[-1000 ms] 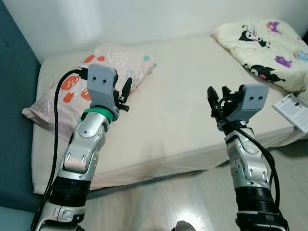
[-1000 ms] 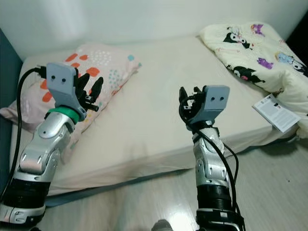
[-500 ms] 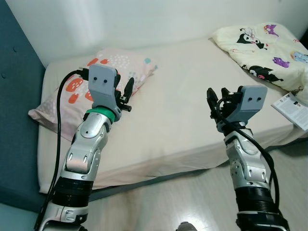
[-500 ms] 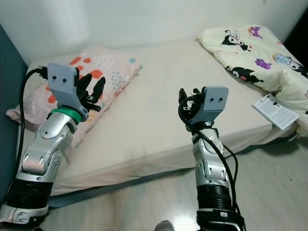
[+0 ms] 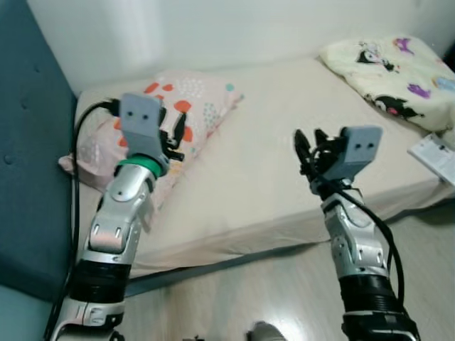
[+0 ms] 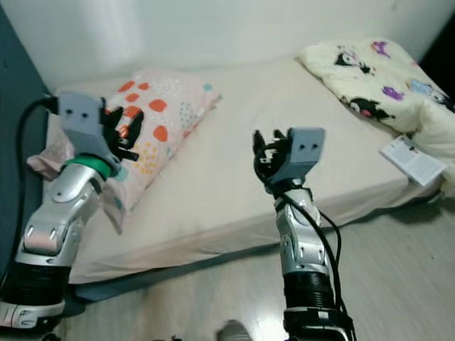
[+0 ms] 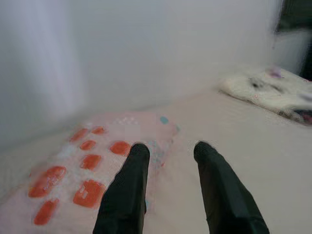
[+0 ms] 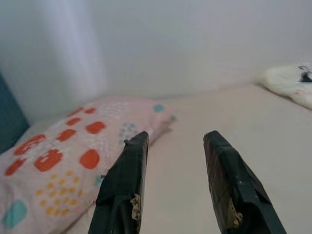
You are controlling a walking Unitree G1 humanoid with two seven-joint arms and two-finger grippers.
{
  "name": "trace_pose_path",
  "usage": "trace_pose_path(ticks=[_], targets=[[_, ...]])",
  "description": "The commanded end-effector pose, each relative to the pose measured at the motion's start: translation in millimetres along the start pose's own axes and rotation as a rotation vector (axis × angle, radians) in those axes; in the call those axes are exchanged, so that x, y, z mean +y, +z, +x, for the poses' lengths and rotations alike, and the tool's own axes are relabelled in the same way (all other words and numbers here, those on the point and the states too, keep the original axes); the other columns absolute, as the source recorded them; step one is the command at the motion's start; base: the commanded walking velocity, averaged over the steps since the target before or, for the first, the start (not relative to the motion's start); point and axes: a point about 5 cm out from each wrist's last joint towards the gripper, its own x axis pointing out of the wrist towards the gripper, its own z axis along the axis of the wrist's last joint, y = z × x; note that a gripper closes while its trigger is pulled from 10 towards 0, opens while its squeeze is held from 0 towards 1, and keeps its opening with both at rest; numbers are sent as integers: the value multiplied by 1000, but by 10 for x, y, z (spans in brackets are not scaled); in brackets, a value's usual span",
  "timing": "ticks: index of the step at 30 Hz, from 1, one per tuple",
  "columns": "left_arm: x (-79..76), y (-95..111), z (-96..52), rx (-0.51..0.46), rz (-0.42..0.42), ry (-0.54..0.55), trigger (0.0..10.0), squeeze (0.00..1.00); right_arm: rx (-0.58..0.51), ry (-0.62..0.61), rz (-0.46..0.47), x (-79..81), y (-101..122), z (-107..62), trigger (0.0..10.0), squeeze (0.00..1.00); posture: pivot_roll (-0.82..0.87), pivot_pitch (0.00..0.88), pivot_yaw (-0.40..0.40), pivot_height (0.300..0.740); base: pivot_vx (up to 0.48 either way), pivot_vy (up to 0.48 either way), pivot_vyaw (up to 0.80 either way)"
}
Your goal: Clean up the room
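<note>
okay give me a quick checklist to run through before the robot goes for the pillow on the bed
1. Left gripper open and empty: ok, jaws apart, nothing between them.
2. Right gripper open and empty: ok, jaws apart.
3. Pillow in view and uncovered: ok, it lies on the mattress at the robot's left, nothing on top.
4. Left gripper lined up with pillow: ok, it is raised in front of the pillow and points toward it, not touching.
5. Blanket and booklet out of the way: ok, both at the far right.
6. Floor by the bed free for stepping: cannot tell, little of it shows.
</note>
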Motion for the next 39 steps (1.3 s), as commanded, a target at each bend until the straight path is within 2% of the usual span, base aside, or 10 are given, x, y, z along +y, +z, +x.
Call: trace_pose_path(ticks=[1,17,19,34,39], targets=[[23,-10,-11,4,10,6,10000,0,3,0,15,18,-25,-12,10000,0,-95,29,34,727,0,428,0],[41,13,-7,-6,12,13,10000,0,4,5,19,43,-35,-4,10000,0,-90,33,36,727,0,427,0],[23,28,-13,-26,40,5,10000,0,5,7,20,45,-39,-4,10000,0,-88,34,36,727,0,0,0],[-13,30,-20,-33,59,-17,10000,0,5,12,23,67,-49,7,10000,0,-83,28,42,727,0,-480,0],[-19,18,-13,-25,48,-22,10000,0,3,12,23,66,-52,10,10000,0,-84,25,43,727,0,0,0]])
